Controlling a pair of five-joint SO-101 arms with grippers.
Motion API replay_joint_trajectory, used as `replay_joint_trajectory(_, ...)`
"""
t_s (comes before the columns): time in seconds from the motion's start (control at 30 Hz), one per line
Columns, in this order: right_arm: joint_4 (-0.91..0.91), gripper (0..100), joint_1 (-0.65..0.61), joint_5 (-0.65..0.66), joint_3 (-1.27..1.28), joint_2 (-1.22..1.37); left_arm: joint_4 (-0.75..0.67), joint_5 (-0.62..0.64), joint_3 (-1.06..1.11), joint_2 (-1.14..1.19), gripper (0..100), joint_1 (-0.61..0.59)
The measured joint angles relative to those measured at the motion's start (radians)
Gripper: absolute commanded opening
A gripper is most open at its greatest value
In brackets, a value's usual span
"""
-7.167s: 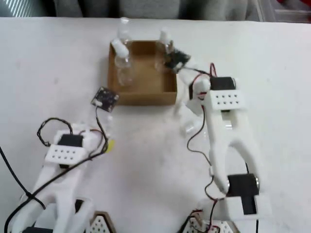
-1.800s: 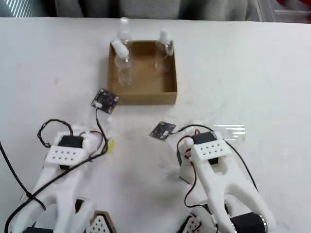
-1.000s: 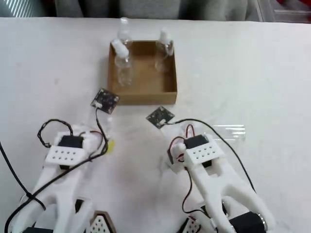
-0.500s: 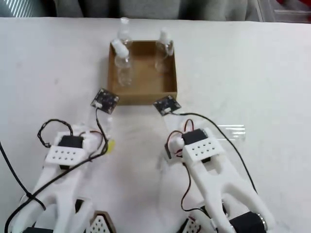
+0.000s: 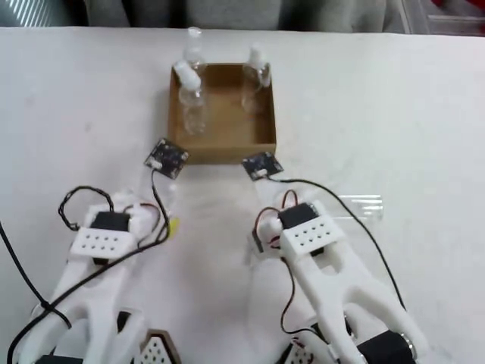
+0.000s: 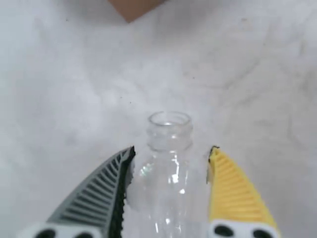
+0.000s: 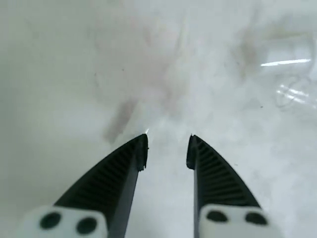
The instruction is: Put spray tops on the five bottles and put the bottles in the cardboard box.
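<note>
White table point(image 5: 424, 114) is spread under both arms. On the left side, an uncapped bottle point(image 6: 170, 131) is clamped upright in the left gripper point(image 6: 172, 151), gripped just below the shoulder so that the open neck is left clear. That hold is judged to be a steadying one, so that a top can be brought down onto the neck.

Toward the middle, at the far side, the cardboard box point(image 5: 227, 148) is found with two bottles point(image 5: 191, 102) standing in it, one by the left wall and one in the far right corner, each fitted with a white spray top point(image 5: 185, 72). A third bottle point(image 5: 194, 44) is seen at the far rim; whether it is inside or just behind cannot be told.

Further right, the right gripper point(image 7: 167, 146) is held low over bare table, jaws parted, nothing between them. Just beyond it on the right, a clear bottle point(image 5: 360, 205) is lying on its side, apart from the jaws. Much of the task is judged undone.
</note>
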Motion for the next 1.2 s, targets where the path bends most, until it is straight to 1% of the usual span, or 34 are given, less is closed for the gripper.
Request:
replay_joint_trajectory(0.17, 0.0, 12.4, -0.072, -0.133, 0.0, 0.0, -0.008, 0.0, 0.0, 0.0, 11, 0.0)
replay_joint_trajectory(0.33, -0.005, 12.4, -0.084, -0.221, 0.0, 0.0, -0.011, 0.0, 0.0, 0.0, 11, 0.0)
replay_joint_trajectory(0.53, -0.005, 12.4, -0.084, -0.249, 0.0, 0.0, -0.015, 0.0, 0.0, 0.0, 11, 0.0)
replay_joint_trajectory(0.67, -0.003, 12.5, -0.097, -0.273, 0.0, -0.068, -0.015, 0.0, 0.0, 0.0, 11, 0.0)
replay_joint_trajectory(0.8, -0.017, 18.1, -0.109, -0.276, 0.014, -0.124, -0.015, 0.0, 0.0, 0.0, 11, 0.0)
replay_joint_trajectory(0.87, -0.029, 20.4, -0.109, -0.284, 0.031, -0.124, -0.015, 0.0, 0.0, 0.0, 11, 0.0)
replay_joint_trajectory(0.97, -0.034, 20.5, -0.109, -0.31, 0.034, -0.109, -0.015, 0.0, 0.0, 0.0, 11, 0.0)
replay_joint_trajectory(1.1, -0.034, 20.5, -0.141, -0.316, 0.034, -0.069, -0.034, 0.0, 0.0, 0.0, 11, 0.0)
replay_joint_trajectory(1.2, -0.034, 20.4, -0.143, -0.316, 0.034, -0.049, -0.034, 0.0, 0.0, 0.0, 11, 0.0)
